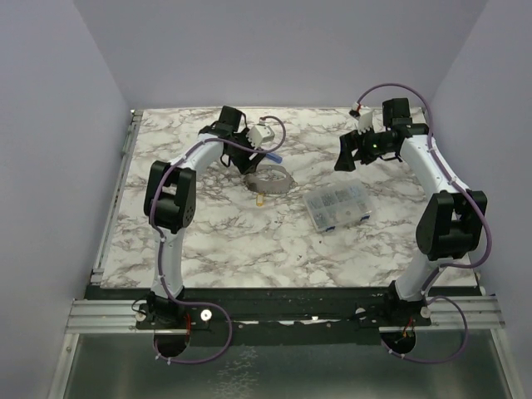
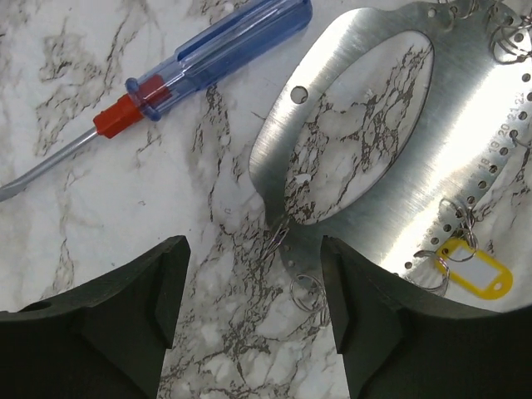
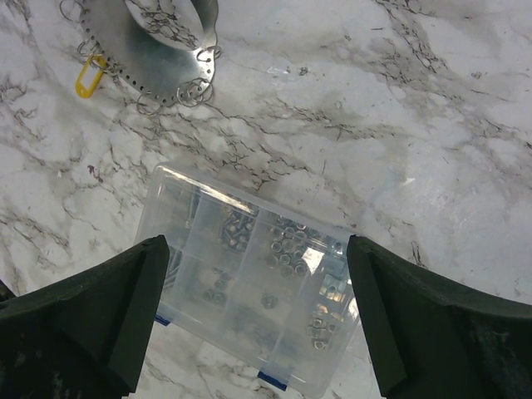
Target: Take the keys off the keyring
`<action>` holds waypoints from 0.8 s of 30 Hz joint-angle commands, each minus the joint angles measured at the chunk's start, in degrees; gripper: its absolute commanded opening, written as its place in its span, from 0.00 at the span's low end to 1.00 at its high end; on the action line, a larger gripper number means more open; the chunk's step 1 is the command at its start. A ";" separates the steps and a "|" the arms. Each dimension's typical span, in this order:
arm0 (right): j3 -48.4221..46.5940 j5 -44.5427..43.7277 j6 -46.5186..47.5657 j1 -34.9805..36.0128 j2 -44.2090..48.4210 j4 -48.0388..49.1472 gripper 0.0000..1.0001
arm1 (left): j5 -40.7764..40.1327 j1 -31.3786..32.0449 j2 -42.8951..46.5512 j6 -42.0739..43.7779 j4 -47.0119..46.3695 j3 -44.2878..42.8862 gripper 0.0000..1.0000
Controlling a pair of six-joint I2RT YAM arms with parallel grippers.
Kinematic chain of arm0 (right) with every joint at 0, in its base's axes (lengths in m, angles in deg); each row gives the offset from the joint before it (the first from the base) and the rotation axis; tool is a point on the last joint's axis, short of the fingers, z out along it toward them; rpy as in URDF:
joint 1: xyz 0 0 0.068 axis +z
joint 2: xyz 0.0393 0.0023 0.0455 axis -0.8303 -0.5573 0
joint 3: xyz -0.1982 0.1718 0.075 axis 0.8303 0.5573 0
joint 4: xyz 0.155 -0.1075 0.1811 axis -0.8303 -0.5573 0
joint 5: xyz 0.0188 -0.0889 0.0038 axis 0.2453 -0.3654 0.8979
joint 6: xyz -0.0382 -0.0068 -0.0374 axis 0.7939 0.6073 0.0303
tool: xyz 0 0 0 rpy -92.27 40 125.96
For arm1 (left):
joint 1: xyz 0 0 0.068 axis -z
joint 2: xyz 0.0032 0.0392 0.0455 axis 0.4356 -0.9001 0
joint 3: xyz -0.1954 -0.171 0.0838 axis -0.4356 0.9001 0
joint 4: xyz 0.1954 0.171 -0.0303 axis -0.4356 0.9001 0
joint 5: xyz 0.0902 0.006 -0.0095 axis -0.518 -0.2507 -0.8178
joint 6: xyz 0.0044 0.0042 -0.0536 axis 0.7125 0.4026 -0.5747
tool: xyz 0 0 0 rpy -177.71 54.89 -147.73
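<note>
Marble-patterned bench (image 1: 208,241), white with grey veins, between plain lilac walls. Left of centre on it, lying flat: keyring (image 1: 272,180), a flat plate of brushed grey metal with an oval cut-out, with a row of small holes and stamped numbers along one edge. Hooked into those holes, several thin wire rings (image 2: 303,291), and on one of them a small yellow key (image 2: 474,273) with a white panel (only this one plainly seen, at the plate's near edge in the overhead view). Just beyond the plate and not touching it, a screwdriver (image 2: 208,58) with clear blue handle, red collar and bare metal shaft, lying at a slant. Left fingers (image 2: 125,324) spread wide over the plate's left end and holding nothing, with bare marble and two of the wire rings in the gap; one finger overlapping the plate's edge close to the yellow key, contact impossible to judge. Right of the plate and apart from it, a clear plastic box (image 1: 336,205), lid shut, its compartments full of small metal parts. Right fingers (image 3: 91,324) also wide apart and empty, raised above that box, with the plate and yellow key at the top left corner of that wrist view.
</note>
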 commanded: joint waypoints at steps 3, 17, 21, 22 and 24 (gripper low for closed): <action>-0.95 1.46 0.46 -0.15 -0.27 -2.00 1.00 | 4.45 0.22 -5.59 10.79 4.03 -4.64 0.66; 2.38 11.39 -2.69 -0.15 2.04 5.82 1.00 | 4.27 0.23 -6.76 21.70 17.99 -10.49 0.17; 1.79 15.28 -5.58 -0.15 0.65 9.13 1.00 | 3.59 0.55 -4.91 22.98 18.95 -10.74 0.00; 1.18 15.94 -6.29 -0.13 -0.09 9.26 1.00 | 3.49 0.67 -4.27 23.31 18.98 -10.57 0.00; 0.45 17.31 -7.00 -0.08 -1.29 9.59 1.00 | 3.24 0.99 -3.04 23.57 18.98 -10.58 0.00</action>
